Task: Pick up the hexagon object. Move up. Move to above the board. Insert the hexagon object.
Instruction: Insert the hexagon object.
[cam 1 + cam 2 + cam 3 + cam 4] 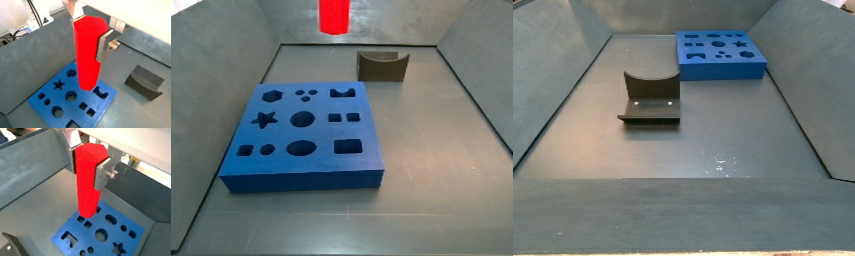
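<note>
The gripper (89, 37) hangs high over the board (70, 102), silver fingers (103, 47) pinching the hexagon object (87, 55), a matte red prism whose long axis runs straight down. The matte blue board carries star, round and square holes. In a side view the hexagon object (333, 14) is cropped at the frame's top. The dark fixture (649, 98) stands apart.

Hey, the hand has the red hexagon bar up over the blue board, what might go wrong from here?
1. The hand grips the hexagon object only near its top, so the long free end could swing and miss the hexagon hole.
2. If its flats are not turned to match that hole, it may jam on the board.
3. Neighbouring holes sit close, so a small offset could catch the wrong one.
</note>
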